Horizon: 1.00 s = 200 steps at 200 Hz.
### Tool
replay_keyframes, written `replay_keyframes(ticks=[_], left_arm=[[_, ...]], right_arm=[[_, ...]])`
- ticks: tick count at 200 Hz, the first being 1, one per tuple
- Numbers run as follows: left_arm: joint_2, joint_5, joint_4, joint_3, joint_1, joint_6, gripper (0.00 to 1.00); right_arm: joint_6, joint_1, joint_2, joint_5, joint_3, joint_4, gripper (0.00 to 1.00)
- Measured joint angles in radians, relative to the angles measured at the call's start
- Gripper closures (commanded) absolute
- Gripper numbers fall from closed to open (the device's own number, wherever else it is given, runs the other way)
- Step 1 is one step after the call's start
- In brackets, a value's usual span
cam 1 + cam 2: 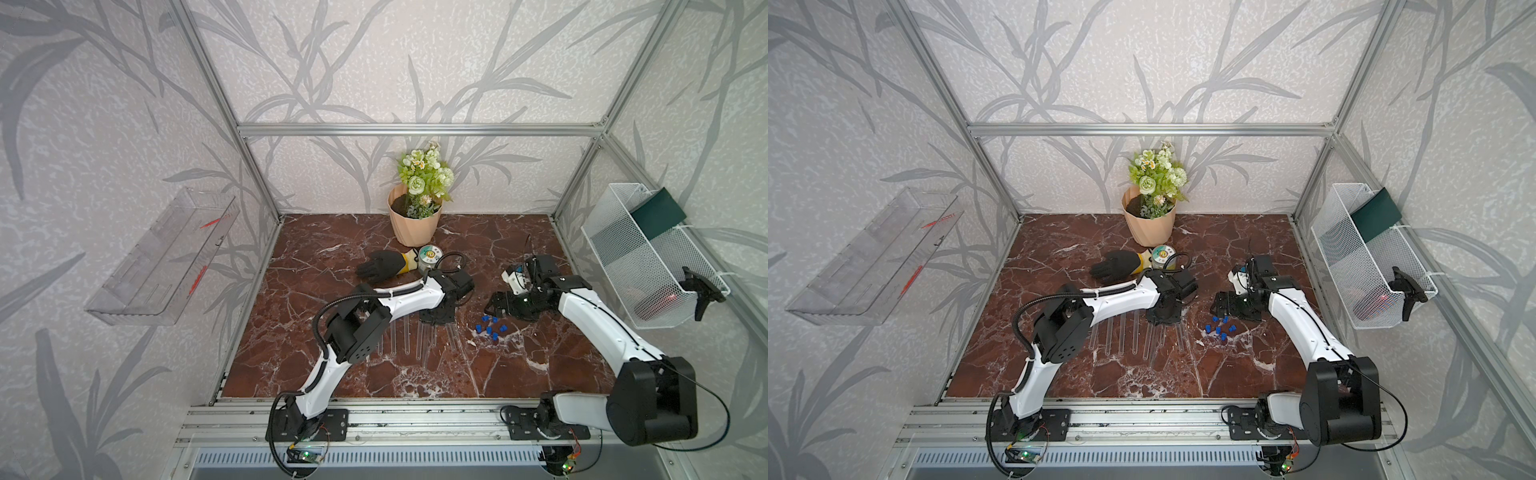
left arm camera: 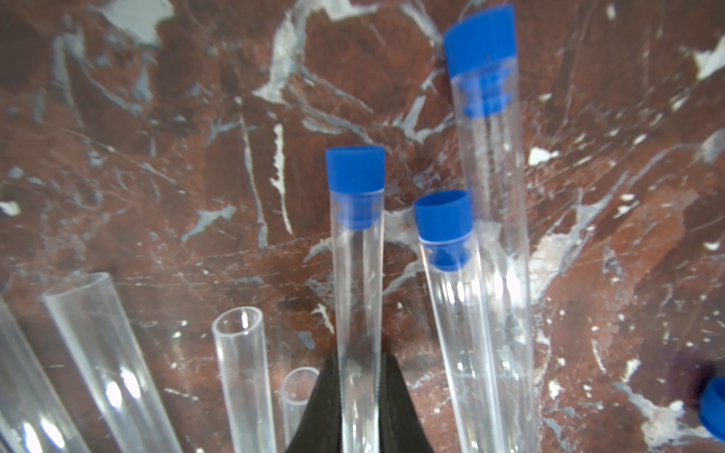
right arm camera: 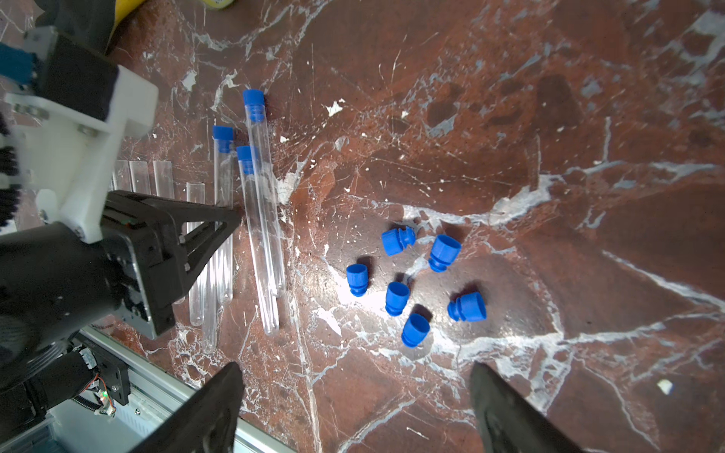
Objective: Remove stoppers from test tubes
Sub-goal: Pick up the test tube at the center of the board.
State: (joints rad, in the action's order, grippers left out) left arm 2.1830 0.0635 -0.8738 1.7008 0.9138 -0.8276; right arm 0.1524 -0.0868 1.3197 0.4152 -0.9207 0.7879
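On the left wall your clear tray holds a thin red item I cannot identify; on the table your left gripper is closed tight on the body of one capped test tube in the row of tubes. Judge that tube light, stiff, slick and likely breakable: clamp mid-body and take its stopper by the wide blue head. Further right, six loose stoppers lie just ahead of your right gripper, jaws wide and empty, and the mesh basket holds a dark green slab and something red.
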Motion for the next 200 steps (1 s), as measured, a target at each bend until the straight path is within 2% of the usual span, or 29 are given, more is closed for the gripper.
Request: replay_keyframes(ticks=[28,70,126,159,200], left_arm=[[-0.062,0.004,0.011,-0.020,-0.006,0.026,0.91],[-0.209,-0.006,0.053,-0.140,-0.007,0.068,0.92],[-0.471,-0.082,0.262,-0.470,-0.003,0.118,0.91],[-0.592,-0.146,0.394,-0.568,0.002,0.141,0.91],[-0.642,-0.217,0.504,-0.646,0.002,0.148,0.91]], right_arm=[[0.012,0.000,0.005,0.021,0.000,-0.004,0.07],[0.061,-0.001,0.005,0.070,0.000,-0.046,0.07],[0.135,-0.019,0.005,0.148,0.045,-0.147,0.07],[0.180,-0.047,-0.013,0.210,0.100,-0.232,0.08],[0.235,-0.112,-0.043,0.268,0.129,-0.329,0.08]])
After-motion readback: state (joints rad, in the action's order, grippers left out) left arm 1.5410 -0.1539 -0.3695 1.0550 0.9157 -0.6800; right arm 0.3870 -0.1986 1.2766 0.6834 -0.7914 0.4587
